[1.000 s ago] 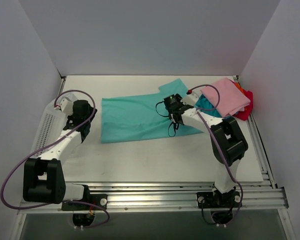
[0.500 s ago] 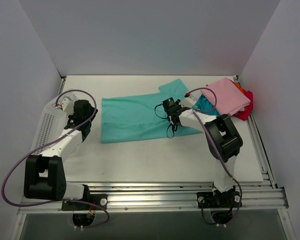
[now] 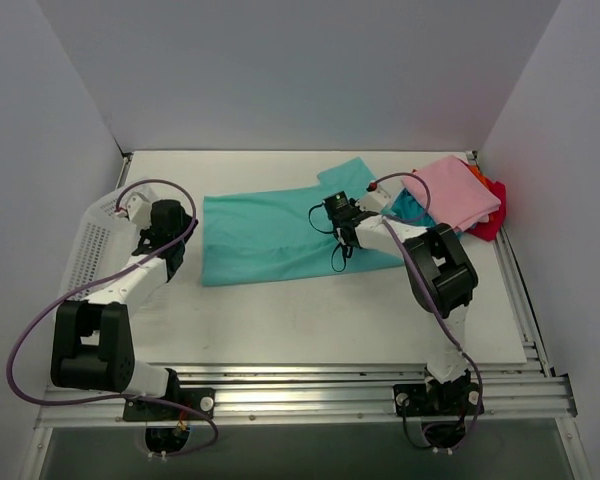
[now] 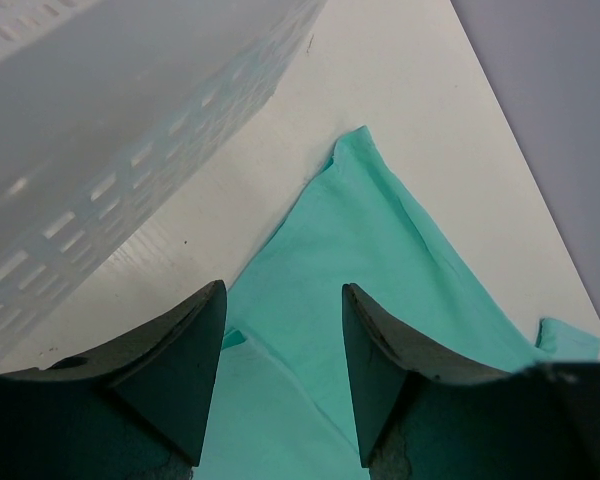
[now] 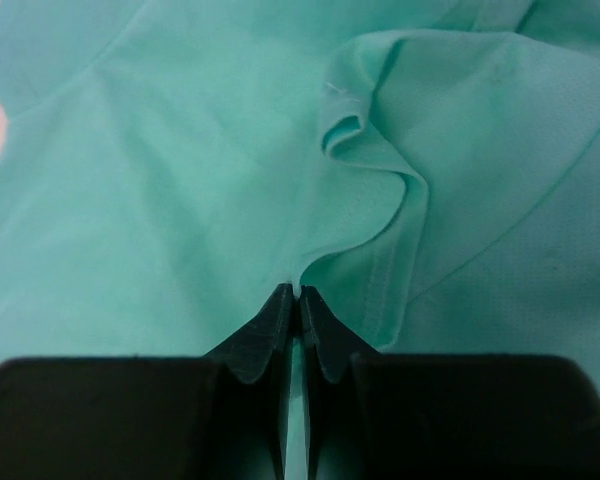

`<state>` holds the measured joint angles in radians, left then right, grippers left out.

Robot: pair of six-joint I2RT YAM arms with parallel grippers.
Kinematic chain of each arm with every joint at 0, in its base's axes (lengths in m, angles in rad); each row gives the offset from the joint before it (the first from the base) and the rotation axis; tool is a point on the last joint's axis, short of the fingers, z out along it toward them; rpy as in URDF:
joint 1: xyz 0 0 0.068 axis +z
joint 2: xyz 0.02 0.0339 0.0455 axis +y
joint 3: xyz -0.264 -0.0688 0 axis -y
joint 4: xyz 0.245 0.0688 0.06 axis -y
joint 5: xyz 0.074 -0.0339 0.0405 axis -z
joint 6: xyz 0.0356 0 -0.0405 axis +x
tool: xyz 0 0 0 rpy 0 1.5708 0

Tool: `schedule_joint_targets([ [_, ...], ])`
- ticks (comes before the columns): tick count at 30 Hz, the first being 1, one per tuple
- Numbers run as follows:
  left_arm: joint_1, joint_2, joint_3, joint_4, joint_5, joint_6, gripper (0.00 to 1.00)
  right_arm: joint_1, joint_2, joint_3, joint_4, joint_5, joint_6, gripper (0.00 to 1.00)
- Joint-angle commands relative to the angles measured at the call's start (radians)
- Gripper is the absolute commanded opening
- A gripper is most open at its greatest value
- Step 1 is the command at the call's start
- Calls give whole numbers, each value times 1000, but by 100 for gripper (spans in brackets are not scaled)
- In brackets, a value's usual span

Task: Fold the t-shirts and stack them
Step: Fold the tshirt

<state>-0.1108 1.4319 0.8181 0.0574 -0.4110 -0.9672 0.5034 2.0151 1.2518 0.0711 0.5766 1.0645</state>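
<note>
A teal-green t-shirt [image 3: 265,238] lies spread flat across the middle of the table. My right gripper [image 3: 334,213] is down on its right part and shut on a raised fold of the cloth [image 5: 365,190]; in the right wrist view the gripper [image 5: 298,292] has its fingertips pinched together on teal fabric. My left gripper [image 3: 172,222] hovers open just off the shirt's left edge; the left wrist view shows the gripper [image 4: 283,290] with only shirt [image 4: 380,240] below the gap. A folded pink shirt [image 3: 452,192] tops a pile with teal-blue [image 3: 410,208], red [image 3: 490,224] and orange [image 3: 492,186] ones at the back right.
A white mesh basket [image 3: 93,242] stands at the far left beside the left arm, and its wall [image 4: 100,120] fills the upper left of the left wrist view. White walls close in the table on three sides. A metal rail [image 3: 300,385] runs along the near edge.
The right gripper has shut on a fold of the teal-green shirt, and its arm has swung slightly left. The left gripper stays open, its arm barely shifted.
</note>
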Motion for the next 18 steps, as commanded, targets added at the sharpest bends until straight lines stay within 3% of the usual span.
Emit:
schedule_joint_targets([
  [1,19,22,32,12,1,4,59,-6,13,75,-5,23,-21,1],
  [8,30,39,42,16,15,5,59,-3,77,210,-5,29,-72,0],
  [10,34,44,42,18,15,7,59,-5,127,268,-13,28,-83,4],
  [12,37,47,41,19,18,8,59,-6,168,319,-34,13,-92,19],
  [14,45,48,39,22,26,10,59,-6,223,369,-42,0,-113,45],
  [15,45,48,39,22,28,10,59,-6,238,415,-60,-1,-115,64],
  [17,49,44,36,22,29,9,58,-6,266,448,-67,0,-127,82],
  [18,49,41,35,22,29,12,58,-5,269,466,-67,0,-127,84],
])
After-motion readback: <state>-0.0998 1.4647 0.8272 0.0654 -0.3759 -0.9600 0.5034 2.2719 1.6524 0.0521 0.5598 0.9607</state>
